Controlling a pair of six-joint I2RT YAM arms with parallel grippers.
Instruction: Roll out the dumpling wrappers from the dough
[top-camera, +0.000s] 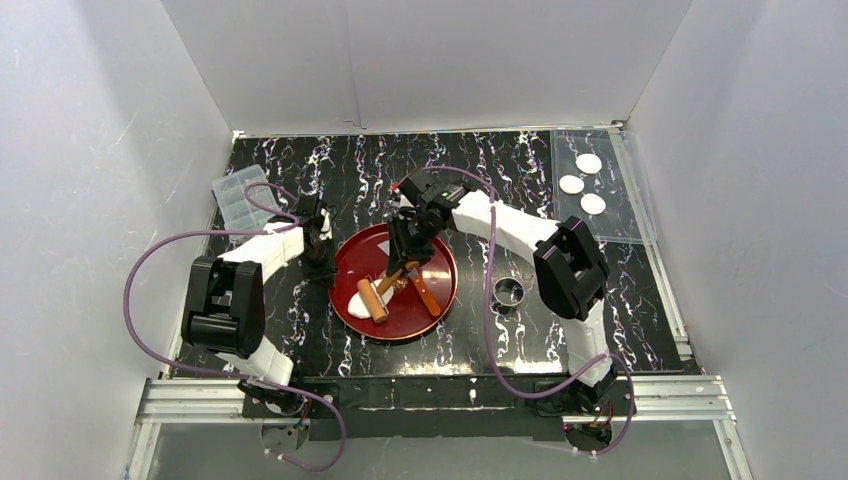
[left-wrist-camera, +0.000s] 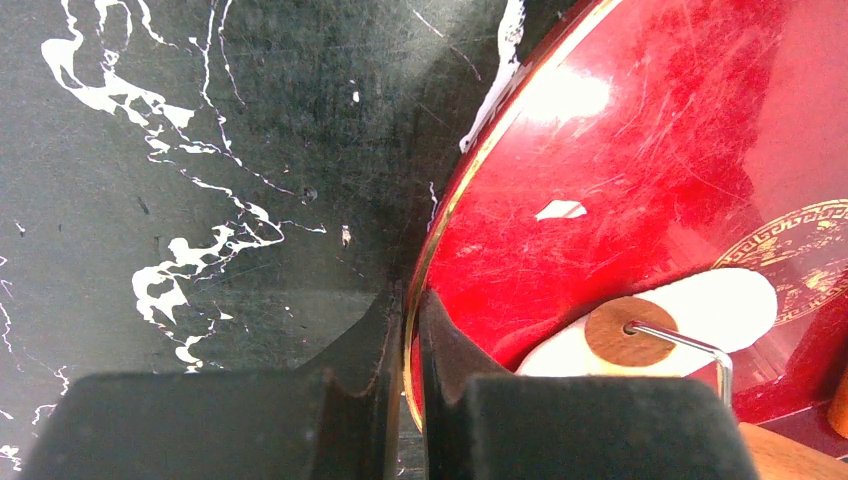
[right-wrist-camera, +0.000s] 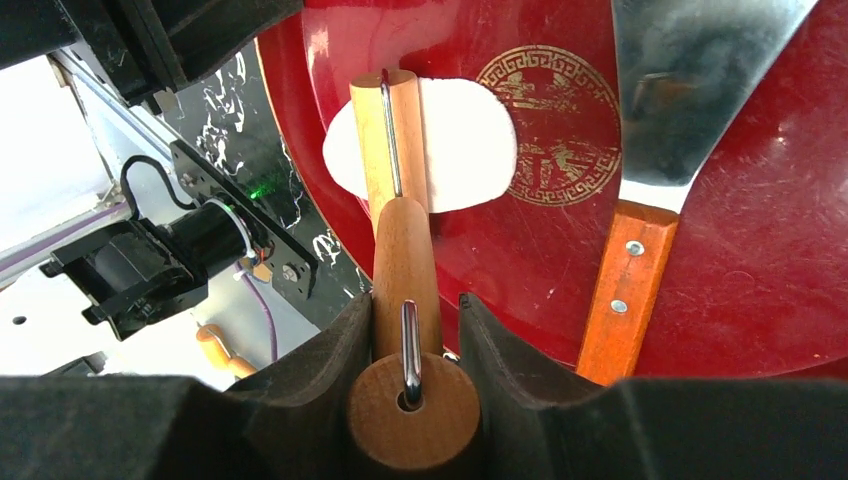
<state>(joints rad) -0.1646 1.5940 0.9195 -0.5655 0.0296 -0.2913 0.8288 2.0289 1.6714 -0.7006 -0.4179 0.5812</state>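
Note:
The dough (top-camera: 356, 306) is a flattened white oblong on the left part of the red plate (top-camera: 440, 260). A wooden roller (top-camera: 373, 298) lies across it; in the right wrist view its barrel (right-wrist-camera: 386, 140) rests on the dough (right-wrist-camera: 465, 145). My right gripper (right-wrist-camera: 412, 305) is shut on the roller's wooden handle, above the plate (top-camera: 405, 258). My left gripper (left-wrist-camera: 412, 300) is shut on the plate's gold rim (left-wrist-camera: 445, 210) at its left side (top-camera: 322, 262). Three round dumpling wrappers (top-camera: 571, 184) lie on a clear sheet at the back right.
A metal spatula with an orange handle (top-camera: 427, 293) lies on the plate right of the roller, blade (right-wrist-camera: 690, 90) pointing away. A small metal ring (top-camera: 508, 292) stands on the black table right of the plate. A clear plastic box (top-camera: 243, 196) sits back left.

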